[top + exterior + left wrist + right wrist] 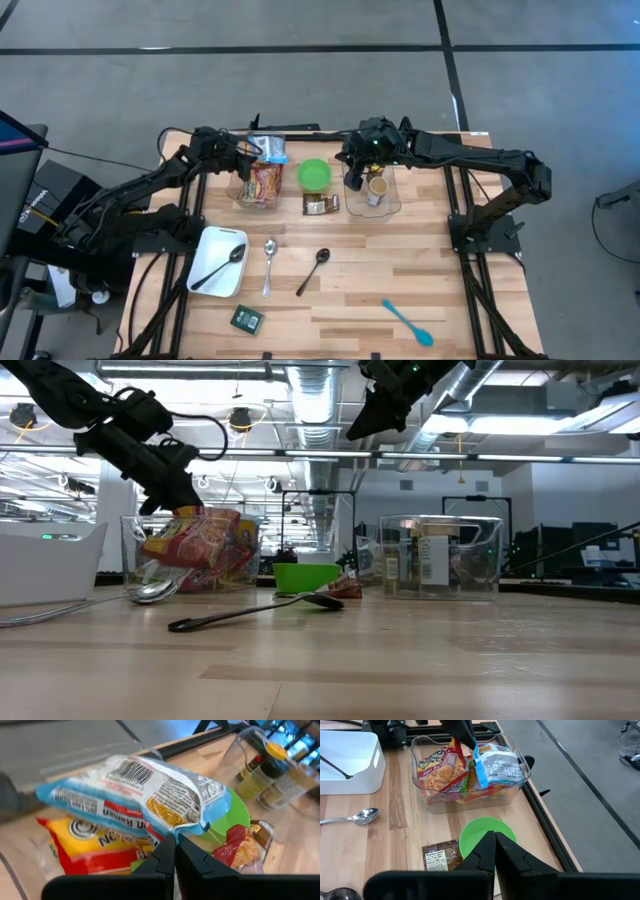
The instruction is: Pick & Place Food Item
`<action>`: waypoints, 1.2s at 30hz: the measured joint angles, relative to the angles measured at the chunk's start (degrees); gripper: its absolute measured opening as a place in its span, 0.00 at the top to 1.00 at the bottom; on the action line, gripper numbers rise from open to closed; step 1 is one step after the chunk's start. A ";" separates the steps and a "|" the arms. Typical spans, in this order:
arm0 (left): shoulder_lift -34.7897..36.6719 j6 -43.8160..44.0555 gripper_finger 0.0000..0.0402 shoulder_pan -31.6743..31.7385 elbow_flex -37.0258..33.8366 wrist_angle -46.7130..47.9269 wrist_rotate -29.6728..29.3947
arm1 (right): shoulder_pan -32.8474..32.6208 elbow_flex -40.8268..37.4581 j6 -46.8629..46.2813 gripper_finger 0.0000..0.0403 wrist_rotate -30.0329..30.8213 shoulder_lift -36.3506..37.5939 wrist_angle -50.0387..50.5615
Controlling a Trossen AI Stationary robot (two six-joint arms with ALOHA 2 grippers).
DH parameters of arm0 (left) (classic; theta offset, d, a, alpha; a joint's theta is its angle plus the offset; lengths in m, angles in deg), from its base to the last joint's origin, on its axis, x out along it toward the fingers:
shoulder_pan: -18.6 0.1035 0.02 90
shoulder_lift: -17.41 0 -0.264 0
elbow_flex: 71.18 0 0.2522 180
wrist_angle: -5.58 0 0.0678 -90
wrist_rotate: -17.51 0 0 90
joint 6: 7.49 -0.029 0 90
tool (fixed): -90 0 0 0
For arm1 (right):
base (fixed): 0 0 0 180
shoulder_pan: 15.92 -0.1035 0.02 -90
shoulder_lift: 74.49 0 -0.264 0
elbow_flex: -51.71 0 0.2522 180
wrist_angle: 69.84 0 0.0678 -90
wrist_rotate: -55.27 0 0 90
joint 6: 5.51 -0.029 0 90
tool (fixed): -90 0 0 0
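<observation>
A blue-and-white ramen packet (135,785) sits over the far end of a clear bin (255,188) that holds red and yellow snack packets (440,772). My left gripper (175,845) is shut on this packet; it reaches over the bin from the table's left (250,152). A green bowl (314,175) stands to the right of the bin, with a brown packet (321,205) on its near side. My right gripper (495,840) is shut and holds nothing; it hangs high over the green bowl and a second clear bin (375,192). My left gripper pinches the ramen packet's crimped end edge (172,831) between its two fingertips. The fingers slant downward from the table's left. The packet is tilted and lies over the snack packets at the bin's far end (497,767). Whether it is lifted clear of them, I cannot tell.
The second clear bin holds bottles and a cup (377,188). A white tray (205,245) with a black spoon stands at the near left. A silver spoon (269,262), another black spoon (313,270), a blue spoon (408,320) and a small dark packet (246,318) lie on the near table.
</observation>
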 joint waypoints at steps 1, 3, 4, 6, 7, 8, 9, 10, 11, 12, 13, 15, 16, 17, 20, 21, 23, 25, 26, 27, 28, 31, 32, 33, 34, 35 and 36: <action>0.00 1.98 1.00 -0.02 0.00 0.04 -0.01 | 0.00 0.00 -0.02 1.00 0.00 0.00 0.00; 0.00 5.15 1.00 0.00 0.00 0.06 -0.02 | 0.00 0.00 0.00 1.00 0.00 0.00 0.00; 0.00 6.14 1.00 0.00 0.00 0.20 -0.03 | 0.00 -0.01 0.00 1.00 0.00 0.00 -0.01; 0.00 6.40 1.00 -0.01 0.00 0.65 -0.01 | 0.00 -0.02 -0.02 1.00 0.00 -0.12 -0.03; 0.00 6.42 1.00 -0.02 0.00 0.98 -0.01 | 0.00 0.00 -0.02 1.00 0.00 -0.38 -0.17; 0.02 6.42 1.00 -0.01 0.00 1.36 -0.01 | 0.00 -0.02 -0.02 1.00 0.00 -0.58 -0.12; 0.20 6.42 1.00 -0.02 0.00 1.83 -0.01 | 0.05 -0.06 -0.01 1.00 0.00 -0.79 0.10; 0.43 6.42 1.00 0.00 -0.02 2.22 -0.04 | 0.04 -0.04 0.00 1.00 0.00 -1.11 0.02; 0.71 6.42 1.00 0.00 -0.02 2.49 0.00 | -0.02 -0.03 0.00 1.00 0.00 -1.53 -0.23; 1.08 6.42 1.00 0.00 -0.02 2.90 0.15 | -0.10 -0.03 0.00 1.00 0.00 -1.81 -0.04; 1.57 6.42 1.00 0.00 -0.04 3.20 0.46 | -0.21 -0.13 0.06 1.00 0.01 -2.15 0.22; 2.67 6.42 1.00 0.00 -0.04 3.21 0.86 | -0.26 -0.02 1.30 1.00 0.00 -3.29 -0.20; 3.47 6.44 1.00 -0.02 -0.04 3.27 0.89 | -0.31 -0.09 1.92 1.00 0.00 -3.63 0.17; 4.21 6.42 1.00 0.00 -0.04 3.16 0.93 | -0.33 -0.20 2.47 1.00 0.00 -3.70 0.62; 6.56 6.38 0.99 0.02 -0.04 3.59 0.93 | -0.78 0.09 3.47 1.00 0.00 -4.32 -0.56; 7.32 6.38 0.98 0.03 -0.04 3.56 0.91 | -0.92 -0.05 3.49 1.00 0.03 -4.47 0.02; 8.35 6.36 0.96 0.03 -0.04 3.87 0.93 | -0.96 -0.15 3.65 1.00 0.02 -4.59 0.22; 9.00 6.35 0.92 0.03 -0.04 4.14 0.93 | -1.15 -0.06 4.17 1.00 0.02 -4.44 -0.20; 9.14 6.32 0.90 0.03 -0.04 4.19 0.93 | -1.34 -0.04 4.38 1.00 0.02 -4.44 -0.15; 9.23 6.32 0.87 0.03 -0.04 4.48 0.93 | -1.52 -0.04 4.52 1.00 0.02 -4.46 -0.03; 9.24 6.29 0.85 0.03 -0.04 4.66 0.93 | -1.66 -0.07 4.52 1.00 0.02 -4.48 0.04; 9.25 6.25 0.78 0.03 -0.04 5.33 0.93 | -2.27 -0.07 4.52 1.00 0.02 -4.46 0.02; 9.25 6.25 0.76 0.03 -0.04 5.37 0.90 | -2.48 -0.07 4.52 1.00 0.02 -4.46 0.06; 9.25 6.25 0.74 0.03 -0.04 5.29 0.90 | -2.67 -0.07 4.52 1.00 0.02 -4.46 0.07; 9.25 6.25 0.73 0.03 -0.04 5.19 0.92 | -2.91 -0.07 4.52 1.00 0.02 -4.46 0.04; 9.25 6.25 0.71 0.03 -0.04 5.09 0.90 | -3.05 -0.07 4.52 1.00 0.02 -4.46 0.04; 9.25 6.25 0.70 0.03 -0.04 4.94 0.90 | -3.24 -0.07 4.55 1.00 0.02 -4.46 0.22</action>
